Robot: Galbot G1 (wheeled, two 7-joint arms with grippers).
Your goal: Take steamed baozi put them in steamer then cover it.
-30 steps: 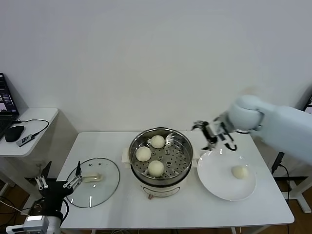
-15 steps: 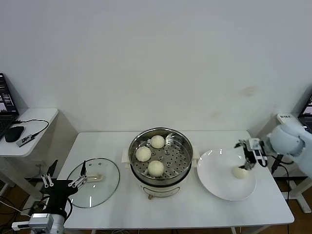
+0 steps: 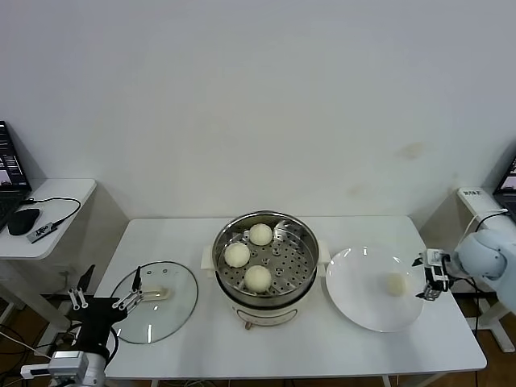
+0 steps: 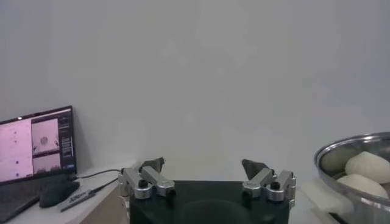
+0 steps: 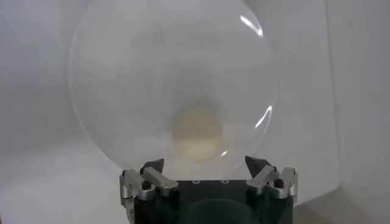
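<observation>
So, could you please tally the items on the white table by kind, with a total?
Baozi: 4, three in the steamer, one on the plate
Steamer: 1
Glass lid: 1
Plate: 1
Total: 7

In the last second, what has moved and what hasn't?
The right gripper, open and empty, swung from over the plate out past the plate's right edge. The left gripper shifted slightly beside the lid. Three buns in the steamer and one bun on the plate stayed.
</observation>
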